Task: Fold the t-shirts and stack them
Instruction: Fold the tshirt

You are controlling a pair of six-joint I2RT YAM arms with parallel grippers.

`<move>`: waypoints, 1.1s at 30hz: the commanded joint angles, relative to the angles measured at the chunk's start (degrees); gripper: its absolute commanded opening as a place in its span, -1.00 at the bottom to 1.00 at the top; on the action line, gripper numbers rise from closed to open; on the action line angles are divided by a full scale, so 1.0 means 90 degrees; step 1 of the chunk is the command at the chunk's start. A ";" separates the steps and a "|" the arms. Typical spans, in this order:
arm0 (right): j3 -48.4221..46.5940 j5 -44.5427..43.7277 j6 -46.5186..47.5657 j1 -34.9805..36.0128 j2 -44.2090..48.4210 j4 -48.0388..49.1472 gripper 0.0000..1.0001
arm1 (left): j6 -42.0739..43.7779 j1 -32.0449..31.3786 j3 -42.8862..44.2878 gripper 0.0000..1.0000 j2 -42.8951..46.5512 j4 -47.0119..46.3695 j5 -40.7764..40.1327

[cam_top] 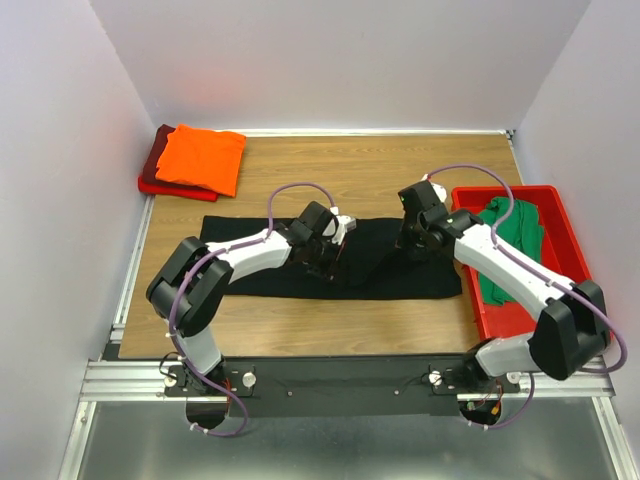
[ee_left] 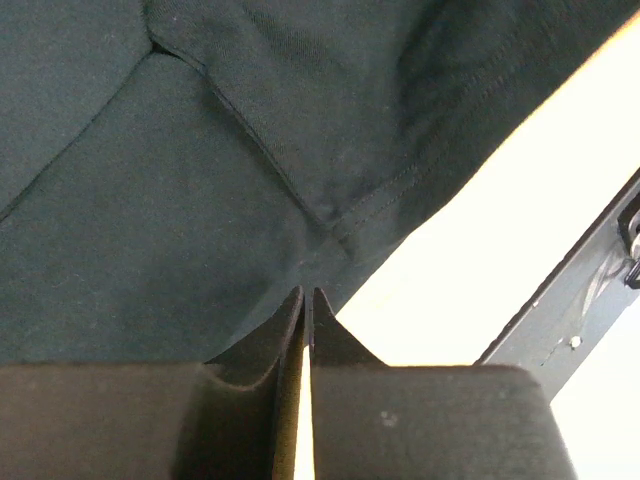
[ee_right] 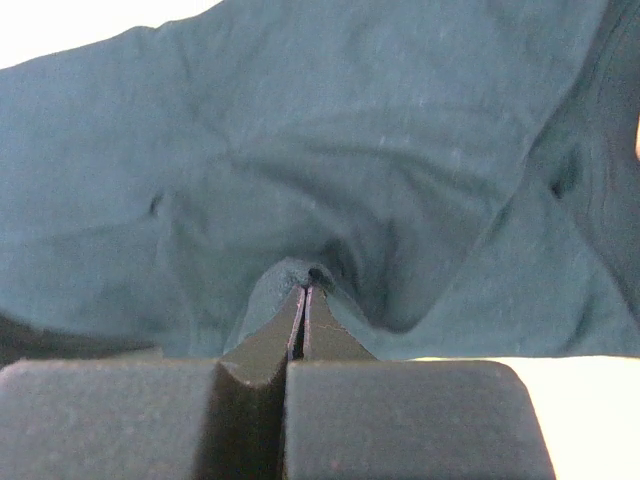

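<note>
Folding the black t-shirt (cam_top: 390, 282), spread mid-way across the surface (cam_top: 300, 328): right pincer (ee_right: 305, 291) is pressed together on a cloth pucker; left pincer (ee_left: 307, 293) shows a thin slit at the cloth's edge, grip unclear. Next, I judge, carry the pinched fold across evenly.

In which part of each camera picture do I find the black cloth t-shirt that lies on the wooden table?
Top external: the black cloth t-shirt lies spread across the middle of the table, between the two arms.
Left wrist: it fills the upper left.
Right wrist: it fills nearly the whole picture, with one fold pinched in the right gripper.
Shared landmark: the wooden table top, which shows as a bright patch at right in the left wrist view and at top left in the right wrist view.
</note>
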State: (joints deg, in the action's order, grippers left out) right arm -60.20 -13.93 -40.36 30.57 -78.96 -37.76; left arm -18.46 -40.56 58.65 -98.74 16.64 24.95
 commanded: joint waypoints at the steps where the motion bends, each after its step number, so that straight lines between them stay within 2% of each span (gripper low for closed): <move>1: -0.0341 -0.0132 0.0206 -0.0309 -0.0463 0.0435 -0.99 | 0.0088 0.0063 0.0221 -0.68 0.0248 0.0016 0.0060; 4: -0.0449 -0.0015 0.0314 -0.0505 -0.0718 0.0630 -0.99 | 0.0127 0.0102 0.0319 -0.64 0.0268 0.0045 0.0050; 10: -0.0586 0.0249 0.0393 -0.0934 -0.1371 0.1049 -0.99 | 0.0176 0.0267 0.0553 -0.38 0.0248 0.0016 0.0059; 24: -0.0801 0.0581 0.0315 -0.1667 -0.2164 0.1637 -0.99 | 0.0118 0.0287 0.0973 -0.35 -0.0035 -0.0091 0.0235; 33: -0.0684 0.0796 0.0295 -0.1765 -0.1853 0.1734 -0.99 | -0.0126 0.0287 0.1344 -0.23 -0.0308 -0.0257 0.0284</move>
State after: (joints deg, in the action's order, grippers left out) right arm -66.08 -8.34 -37.47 15.14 -97.82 -23.53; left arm -18.15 -38.04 68.73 -99.96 15.84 25.91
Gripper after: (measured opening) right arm 0.006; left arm 0.383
